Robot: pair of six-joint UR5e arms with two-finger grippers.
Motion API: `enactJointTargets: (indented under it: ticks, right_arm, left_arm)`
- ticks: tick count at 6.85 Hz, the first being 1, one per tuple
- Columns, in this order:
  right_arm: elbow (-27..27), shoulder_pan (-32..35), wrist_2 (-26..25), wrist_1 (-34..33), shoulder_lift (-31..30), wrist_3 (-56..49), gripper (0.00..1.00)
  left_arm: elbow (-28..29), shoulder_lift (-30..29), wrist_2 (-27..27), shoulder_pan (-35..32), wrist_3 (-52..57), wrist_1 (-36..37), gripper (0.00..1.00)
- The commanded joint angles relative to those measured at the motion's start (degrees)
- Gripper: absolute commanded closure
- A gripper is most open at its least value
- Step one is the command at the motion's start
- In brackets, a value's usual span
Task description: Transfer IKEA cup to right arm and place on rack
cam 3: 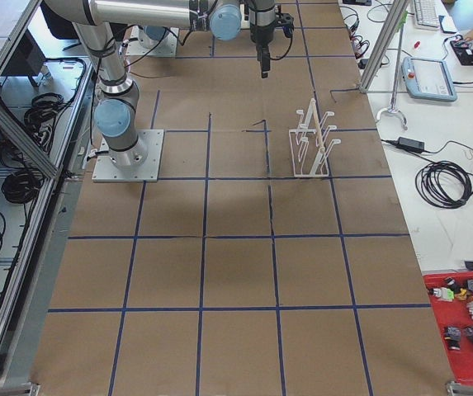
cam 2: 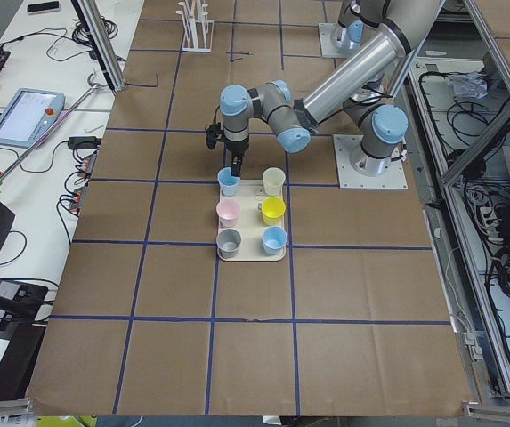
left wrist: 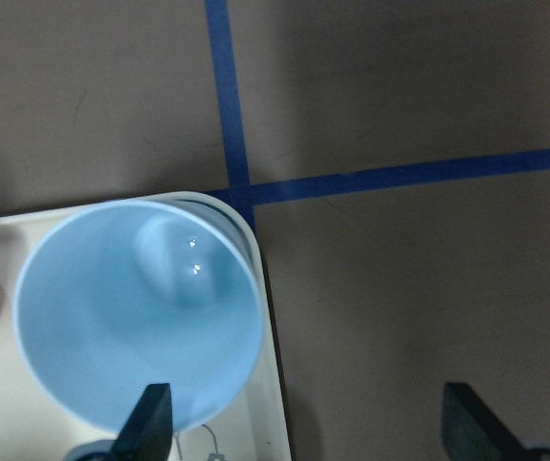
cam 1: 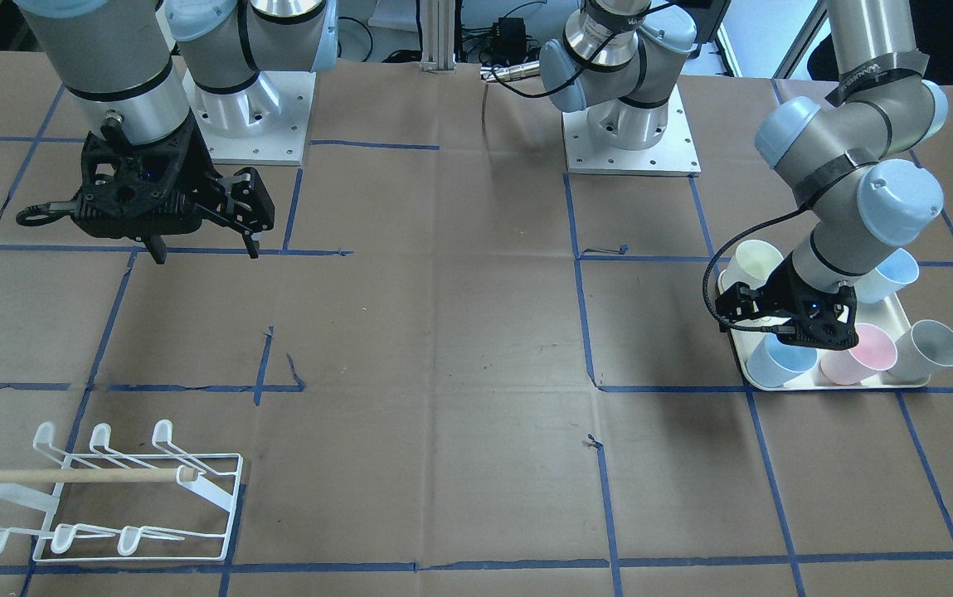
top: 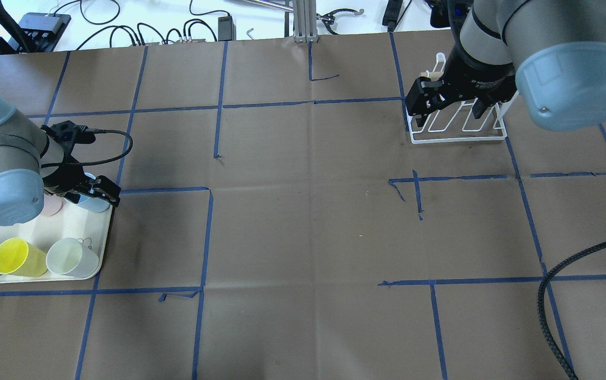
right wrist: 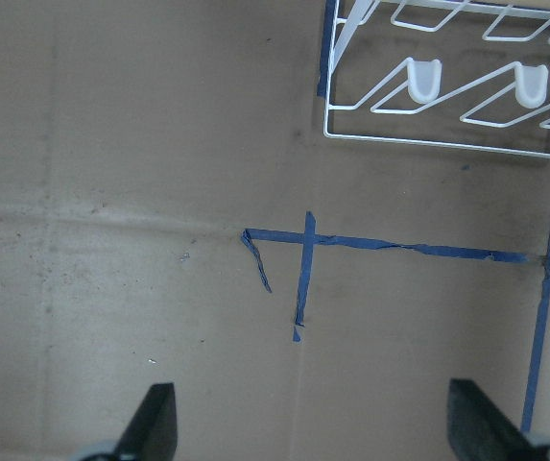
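Left gripper (left wrist: 308,423), fingers spread and empty, hovers over an upright pale blue cup (left wrist: 135,317), mouth up, at the corner of the tray (left wrist: 273,384). The cup sits off-centre, under one fingertip, with the other over bare table. Six cups (cam 2: 228,212), one tray. Far across the table, the right gripper (right wrist: 308,423) — also spread, empty — hangs near the single rack (cam 1: 111,475), which has six prongs.

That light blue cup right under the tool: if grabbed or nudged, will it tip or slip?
Probably light: the light blue cup looks like thin plastic, so a nudge may slide it on the tray. It narrows toward its base, so a push near the rim could tip it. Glossy highlights inside suggest a slippery wall for the left tool.
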Motion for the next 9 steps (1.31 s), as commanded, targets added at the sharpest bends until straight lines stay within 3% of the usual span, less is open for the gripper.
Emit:
enactJointTargets:
  ticks: [1,3,4,6,7,9]
  right_arm:
    - [0.01,0.0,1.83,-4.92,0.78,-0.03,0.0]
    - [0.01,0.0,3.49,-10.14,2.54,0.06,0.0]
    - [0.01,0.0,6.89,-11.71,2.63,0.06,0.0]
    - [1.92,0.0,12.69,-22.41,3.16,0.41,0.0]
    - [4.9,0.0,14.38,-25.5,2.29,2.93,0.0]
    - [10.97,-0.09,14.4,-32.98,2.11,15.13,0.0]
  left_arm:
    - [0.31,-2.44,0.09,0.09,-1.05,4.61,0.01]
    - [0.66,-2.28,0.0,0.09,-1.85,4.54,0.07]
    - [0.84,-2.28,-0.09,0.26,-1.85,4.54,0.27]
    - [2.15,-2.45,-0.27,0.7,-1.77,4.1,0.82]
    - [2.24,-2.45,-0.44,1.05,-1.68,3.92,1.0]
    - [2.85,-1.41,-0.53,1.32,-1.5,3.66,1.0]
